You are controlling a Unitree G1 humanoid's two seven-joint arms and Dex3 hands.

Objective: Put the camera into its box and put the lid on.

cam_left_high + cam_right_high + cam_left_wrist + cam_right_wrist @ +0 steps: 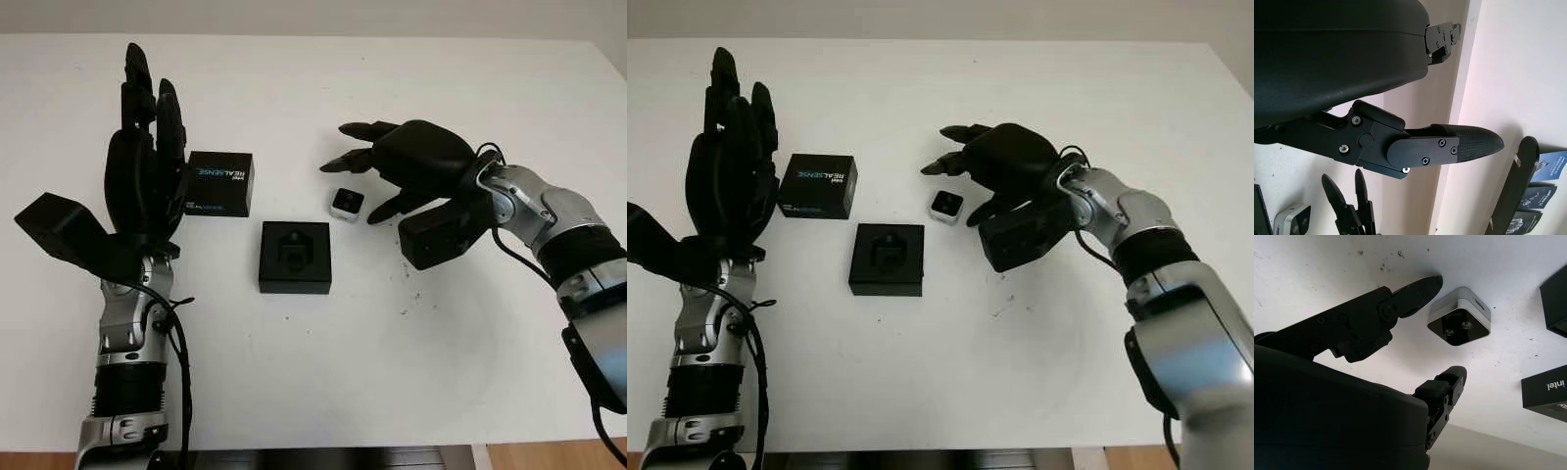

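Right hand (377, 181) wide open over camera (346, 204), not touching; box (295, 257) nearby.

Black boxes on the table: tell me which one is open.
The box base nearest the table's front edge: its moulded recess shows. The lid beside the left hand bears RealSense lettering.

head stereo: down at table (411, 372) | wrist views: close, beside hands

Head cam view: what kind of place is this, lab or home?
Likely a lab test bench: a bare white table, a RealSense lid, an open box, a small camera by the open right robot hand.
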